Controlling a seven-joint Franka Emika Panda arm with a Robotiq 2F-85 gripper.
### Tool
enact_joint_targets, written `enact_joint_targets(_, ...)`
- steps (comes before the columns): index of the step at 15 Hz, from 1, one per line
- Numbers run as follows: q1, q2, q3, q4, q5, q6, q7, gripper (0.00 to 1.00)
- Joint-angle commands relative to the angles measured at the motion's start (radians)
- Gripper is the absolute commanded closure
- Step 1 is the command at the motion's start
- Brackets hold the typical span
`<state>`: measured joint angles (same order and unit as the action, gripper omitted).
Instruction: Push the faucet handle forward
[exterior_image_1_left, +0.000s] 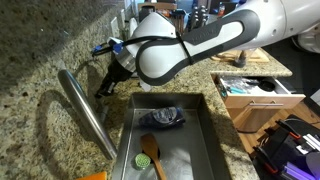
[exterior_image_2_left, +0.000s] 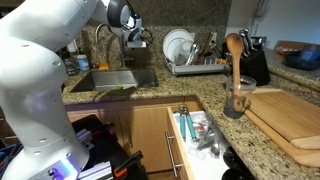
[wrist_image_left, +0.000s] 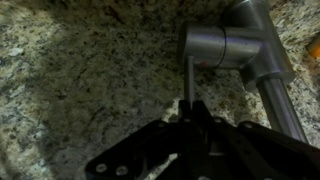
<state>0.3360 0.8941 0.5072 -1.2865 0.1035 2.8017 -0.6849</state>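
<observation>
Black claw (wrist_image_left: 190, 108) fills the bottom of the wrist view. Its two fingers look pressed close together into one thin tip. That tip meets the low end of the faucet handle (wrist_image_left: 190, 78). The fingers pinch the stick.

The faucet handle is a thin silver stick. It sticks out from the fat round faucet body (wrist_image_left: 215, 45) and points straight at the claw. A long thick spout (wrist_image_left: 278, 100) runs from that body to the bottom right. Speckled stone counter (wrist_image_left: 80, 70) lies all around, and the claw's shadow falls on it.

In an exterior view, the claw (exterior_image_1_left: 104, 90) hangs low over the counter just behind the sink (exterior_image_1_left: 205, 130), near the top of the spout (exterior_image_1_left: 85, 110). The white and black arm (exterior_image_1_left: 200, 45) reaches across from the right. A dark bottle (exterior_image_1_left: 163, 117) and a wooden spatula (exterior_image_1_left: 150, 150) lie in the sink. A drawer (exterior_image_1_left: 255, 90) stands open well off to the side.

In an exterior view, the big white arm (exterior_image_2_left: 40, 60) is up close. Farther back are a dish rack (exterior_image_2_left: 195, 62) with a white plate (exterior_image_2_left: 178, 45), a wooden spoon (exterior_image_2_left: 234, 50) standing in a jar (exterior_image_2_left: 238, 100), and a cutting board (exterior_image_2_left: 290, 115).
</observation>
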Motion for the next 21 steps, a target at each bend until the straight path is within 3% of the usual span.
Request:
enact_joint_targets(1, 0.012, -0.018, -0.049, -0.014, -0.028, 0.061, 0.011, 0.98)
enact_joint_targets(9, 0.073, -0.082, -0.206, -0.072, -0.137, 0.177, 0.090, 0.98)
enact_joint_targets(11, 0.097, -0.085, -0.295, -0.065, -0.164, 0.259, 0.110, 0.98)
enact_joint_targets(13, 0.156, -0.083, -0.435, -0.056, -0.178, 0.344, 0.168, 0.98)
enact_joint_targets(14, 0.174, -0.077, -0.496, -0.048, -0.263, 0.371, 0.278, 0.98)
enact_joint_targets(15, 0.191, -0.080, -0.536, -0.051, -0.278, 0.353, 0.322, 0.65)
enact_joint_targets(16, 0.128, -0.061, -0.436, -0.029, -0.310, 0.335, 0.299, 0.88)
enact_joint_targets(19, 0.160, -0.061, -0.501, -0.025, -0.329, 0.337, 0.358, 0.68)
enact_joint_targets(21, 0.166, -0.062, -0.503, -0.026, -0.330, 0.338, 0.359, 0.65)
